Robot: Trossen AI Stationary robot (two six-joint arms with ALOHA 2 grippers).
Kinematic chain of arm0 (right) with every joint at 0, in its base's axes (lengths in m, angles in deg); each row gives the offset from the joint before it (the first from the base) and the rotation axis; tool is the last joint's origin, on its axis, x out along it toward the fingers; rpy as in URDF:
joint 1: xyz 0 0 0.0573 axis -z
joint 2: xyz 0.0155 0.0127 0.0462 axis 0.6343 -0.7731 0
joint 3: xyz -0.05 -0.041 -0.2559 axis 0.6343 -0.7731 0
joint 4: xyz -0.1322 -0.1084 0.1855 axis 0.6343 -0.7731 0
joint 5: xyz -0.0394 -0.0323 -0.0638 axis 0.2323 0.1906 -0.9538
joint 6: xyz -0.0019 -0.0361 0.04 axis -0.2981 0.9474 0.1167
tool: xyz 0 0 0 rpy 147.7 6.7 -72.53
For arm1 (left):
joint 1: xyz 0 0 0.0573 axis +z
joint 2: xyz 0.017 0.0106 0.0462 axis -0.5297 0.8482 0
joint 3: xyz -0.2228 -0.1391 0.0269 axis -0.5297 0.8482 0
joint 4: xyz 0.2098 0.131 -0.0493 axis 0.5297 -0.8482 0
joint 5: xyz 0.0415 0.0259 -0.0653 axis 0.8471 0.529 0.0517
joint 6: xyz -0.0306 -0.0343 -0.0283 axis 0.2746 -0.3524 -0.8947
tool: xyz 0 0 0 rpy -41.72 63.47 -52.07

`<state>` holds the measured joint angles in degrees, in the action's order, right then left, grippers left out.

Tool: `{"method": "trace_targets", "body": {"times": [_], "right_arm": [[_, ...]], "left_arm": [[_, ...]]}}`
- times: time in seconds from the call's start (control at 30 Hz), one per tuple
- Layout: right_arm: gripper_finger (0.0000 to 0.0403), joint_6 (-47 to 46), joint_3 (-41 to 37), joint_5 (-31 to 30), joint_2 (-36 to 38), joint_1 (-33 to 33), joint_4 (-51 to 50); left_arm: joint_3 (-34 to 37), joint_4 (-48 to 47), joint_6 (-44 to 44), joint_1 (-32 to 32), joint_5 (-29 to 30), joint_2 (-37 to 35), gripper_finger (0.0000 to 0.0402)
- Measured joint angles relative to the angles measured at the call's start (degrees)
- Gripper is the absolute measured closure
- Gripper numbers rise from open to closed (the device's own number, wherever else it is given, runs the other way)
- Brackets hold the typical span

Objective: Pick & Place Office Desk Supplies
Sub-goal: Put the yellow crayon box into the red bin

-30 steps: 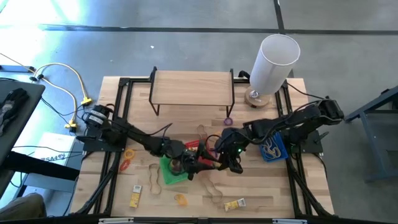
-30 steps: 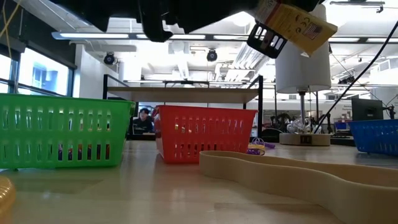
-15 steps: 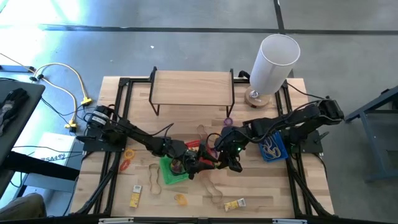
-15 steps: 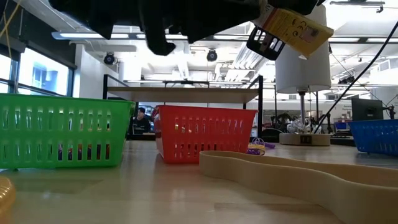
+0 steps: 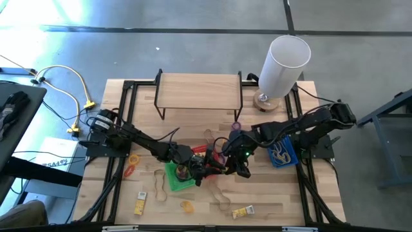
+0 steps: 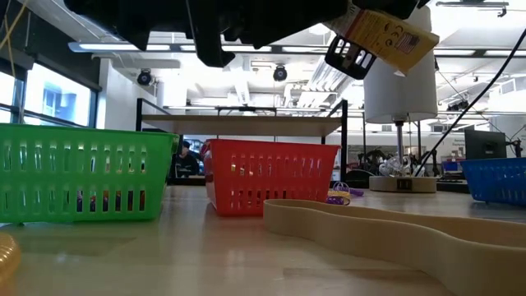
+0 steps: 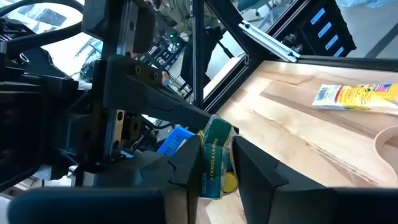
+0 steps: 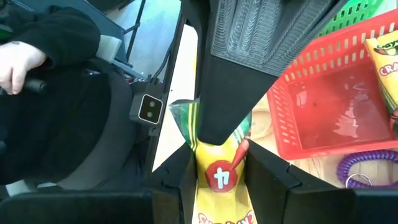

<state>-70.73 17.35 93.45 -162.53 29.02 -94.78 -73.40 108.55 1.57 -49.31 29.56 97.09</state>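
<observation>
Above the red basket (image 6: 271,177), near the middle of the table: a yellow crayon packet (image 6: 386,37), held up in the air and tilted, clear of the tabletop. Pinched at one end between the fingers of the right gripper (image 8: 219,163), jaws narrow on it. Pinched at the other end by the left gripper (image 7: 214,163), jaws likewise closed narrow on the packet. Both grippers face to face over the basket, the two dark arms reaching in from opposite sides.

Inside the red basket, against one wall: a second crayon packet (image 8: 382,62). Just outside that basket, on the wood: a purple coil ring (image 8: 367,168). Beside the red basket: a green basket (image 6: 78,181). Farther off, at the right arm's side: a blue basket (image 6: 497,177).

On the front of the table: a tan rubber band (image 6: 370,226), two small yellow-white packets (image 5: 243,211) (image 5: 140,205), a yellow ring (image 5: 187,206), an orange ring (image 5: 132,160).

At the back: a wooden shelf (image 5: 198,90) and a tall white cylinder (image 5: 283,64).

Beyond the table edge: a person's hand (image 8: 18,59).
</observation>
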Motion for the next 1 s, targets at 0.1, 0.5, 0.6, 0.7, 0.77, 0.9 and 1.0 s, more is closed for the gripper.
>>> {"method": "trace_targets", "body": {"times": [0.1,0.5,0.6,0.7,0.77,0.9,1.0], "right_arm": [[0.0295,0.0,0.0,-0.8,0.0,0.0,-0.1],[0.0207,0.7,0.0,-0.8,0.0,0.0,-0.3],[0.0166,2.1,0.0,-0.8,0.0,0.0,-0.3],[0.0136,5.6,0.0,-1.3,0.2,0.1,-1.7],[0.0123,5.8,0.0,-5.1,0.3,0.2,-3.8],[0.0108,5.3,0.0,-18.3,1.3,0.3,-10.7],[0.0105,3.1,0.0,-24.4,1.2,0.2,-15.0]], "left_arm": [[0.0,-0.1,0.3,0.0,0.0,0.0,0.0329],[0.0,-1.6,0.2,-0.1,0.1,0.0,0.0332],[0.0,-1.8,-3.4,-0.2,0.1,0.0,0.0332],[0.0,-5.1,-9.2,-0.3,0.9,-0.6,0.0332],[0.0,-8.3,-11.6,-0.8,2.6,-1.4,0.0332],[0.0,-16.5,-16.0,-2.8,10.5,-4.7,0.0332],[-0.4,-26.6,-19.7,-4.7,15.4,-9.0,0.0332]]}}
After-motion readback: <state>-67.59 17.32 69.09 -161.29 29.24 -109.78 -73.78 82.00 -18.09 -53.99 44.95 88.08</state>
